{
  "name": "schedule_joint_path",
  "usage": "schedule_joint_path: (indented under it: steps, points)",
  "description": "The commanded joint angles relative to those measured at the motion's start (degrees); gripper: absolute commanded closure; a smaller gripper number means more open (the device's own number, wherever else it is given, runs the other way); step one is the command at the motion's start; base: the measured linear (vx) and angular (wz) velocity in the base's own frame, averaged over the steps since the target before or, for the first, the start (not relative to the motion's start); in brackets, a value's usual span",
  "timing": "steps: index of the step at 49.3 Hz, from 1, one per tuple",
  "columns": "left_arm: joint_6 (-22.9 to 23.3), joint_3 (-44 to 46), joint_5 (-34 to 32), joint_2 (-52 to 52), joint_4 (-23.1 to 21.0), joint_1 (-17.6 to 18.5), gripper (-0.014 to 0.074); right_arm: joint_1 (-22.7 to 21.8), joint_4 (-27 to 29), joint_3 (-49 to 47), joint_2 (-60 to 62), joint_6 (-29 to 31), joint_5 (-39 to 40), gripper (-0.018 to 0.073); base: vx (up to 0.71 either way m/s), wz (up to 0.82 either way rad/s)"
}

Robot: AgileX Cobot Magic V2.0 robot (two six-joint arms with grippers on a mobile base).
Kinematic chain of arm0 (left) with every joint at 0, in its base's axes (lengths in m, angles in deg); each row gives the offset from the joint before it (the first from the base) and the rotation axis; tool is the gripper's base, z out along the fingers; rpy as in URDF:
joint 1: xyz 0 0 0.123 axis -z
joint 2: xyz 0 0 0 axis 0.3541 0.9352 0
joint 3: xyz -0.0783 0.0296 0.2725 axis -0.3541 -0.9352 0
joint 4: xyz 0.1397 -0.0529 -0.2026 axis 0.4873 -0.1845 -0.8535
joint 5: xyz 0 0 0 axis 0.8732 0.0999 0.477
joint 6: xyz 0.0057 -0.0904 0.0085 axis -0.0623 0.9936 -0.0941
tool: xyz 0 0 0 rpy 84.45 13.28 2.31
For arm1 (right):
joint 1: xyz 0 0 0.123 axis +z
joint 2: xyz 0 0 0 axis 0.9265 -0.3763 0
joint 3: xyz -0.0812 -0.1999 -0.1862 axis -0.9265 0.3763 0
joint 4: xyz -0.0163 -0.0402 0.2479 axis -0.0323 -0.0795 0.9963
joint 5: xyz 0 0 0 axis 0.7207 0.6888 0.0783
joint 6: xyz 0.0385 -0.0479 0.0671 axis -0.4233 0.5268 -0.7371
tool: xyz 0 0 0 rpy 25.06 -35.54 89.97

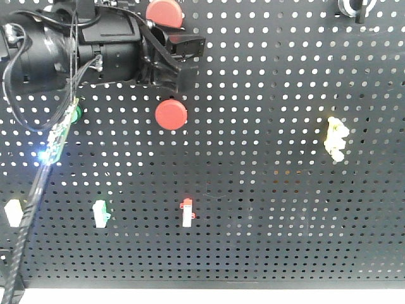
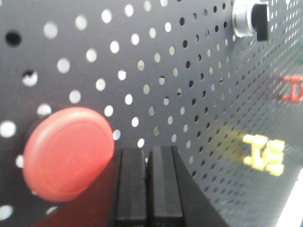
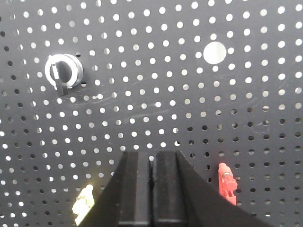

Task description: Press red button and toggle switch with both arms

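Two red buttons show on the black pegboard [image 1: 266, 190] in the front view: an upper red button [image 1: 164, 11] and a lower red button [image 1: 171, 114]. My left gripper [image 1: 190, 60] sits between them on the bulky black arm [image 1: 69, 54]. In the left wrist view the left gripper [image 2: 147, 153] is shut and empty, its tips just right of a red button [image 2: 68, 153]. The toggle switch [image 3: 64, 72], a silver ring with a black lever, sits up and left of my shut, empty right gripper [image 3: 152, 158]. The toggle switch [image 1: 351, 6] is at the board's top right.
A green button [image 1: 77, 114] is half hidden behind the arm's lit circuit strip [image 1: 58, 136]. Clips hang on the board: yellow clip [image 1: 335, 138], red-white clip [image 1: 187, 212], green-white clip [image 1: 100, 213], pale clip [image 1: 12, 212]. A large round hole [image 3: 214, 52] is near the switch.
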State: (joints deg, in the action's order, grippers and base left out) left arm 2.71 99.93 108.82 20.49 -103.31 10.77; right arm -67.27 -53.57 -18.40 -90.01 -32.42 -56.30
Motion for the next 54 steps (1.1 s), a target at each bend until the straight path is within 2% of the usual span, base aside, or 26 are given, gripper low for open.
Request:
schedule_joint_path:
  steps: [1, 10, 45, 54]
  points:
    - [3.63, 2.28, -7.83, -3.01, 0.87, -1.20, 0.0595, -0.18, 0.25, -1.86, -0.13, 0.49, 4.43, 0.0562, 0.00, 0.00]
    - [4.17, 2.28, -3.25, -4.34, 0.95, -1.21, 0.0595, -0.18, 0.32, -1.86, -0.13, 0.49, 4.43, 0.0562, 0.00, 0.00]
    - [4.34, 2.22, -0.16, -7.52, 1.01, -1.21, 0.0595, -0.18, 1.85, -1.86, -0.13, 0.55, 3.16, 0.0562, 0.00, 0.00]
    - [4.43, 2.22, 0.92, -11.27, 4.67, -1.21, 0.0595, -0.12, 2.20, -1.86, -0.13, 5.96, -0.11, 0.0562, 0.00, 0.00]
